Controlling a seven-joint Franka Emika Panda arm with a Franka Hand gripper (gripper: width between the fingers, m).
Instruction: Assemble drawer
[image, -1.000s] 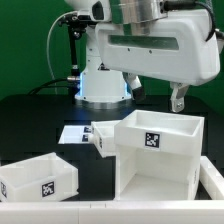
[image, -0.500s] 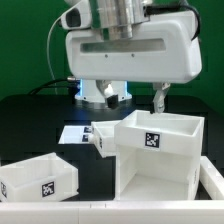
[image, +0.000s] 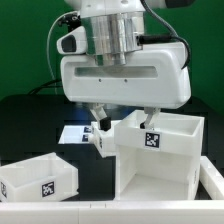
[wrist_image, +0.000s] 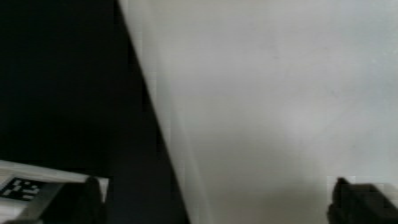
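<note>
Exterior view, items by size, task: drawer assembly.

1. Desk (image: 30, 115): black, carries all the parts.
2. Casing (image: 160, 165): white cube shell, open on top, tag on its front wall. It stands on the exterior view's right, directly under the arm.
3. Open-top tray (image: 40, 182): white and tagged, at the exterior view's lower left, well apart from the casing.
4. Second tray (image: 103, 142): smaller, just beside the casing's left wall. Whether they touch I cannot tell.
5. Marker board (image: 73, 133): flat on the desk, left of the second tray.
6. Tool (image: 123, 120): spread wide and holding nothing. It hovers over the casing's left wall, one finger outside and one inside.

Handling note (judgement): the step looks like a grasp on that wall. Descend straight with the wall centred between the fingers. Keep the outer finger clear of the second tray, and close only once the pads overlap the wall well.

Obscured: the wrist view is a blurred white surface beside dark desk, with only the dark fingertips (wrist_image: 365, 195) showing at the frame edge, so the remaining gap to the rim is not readable.
</note>
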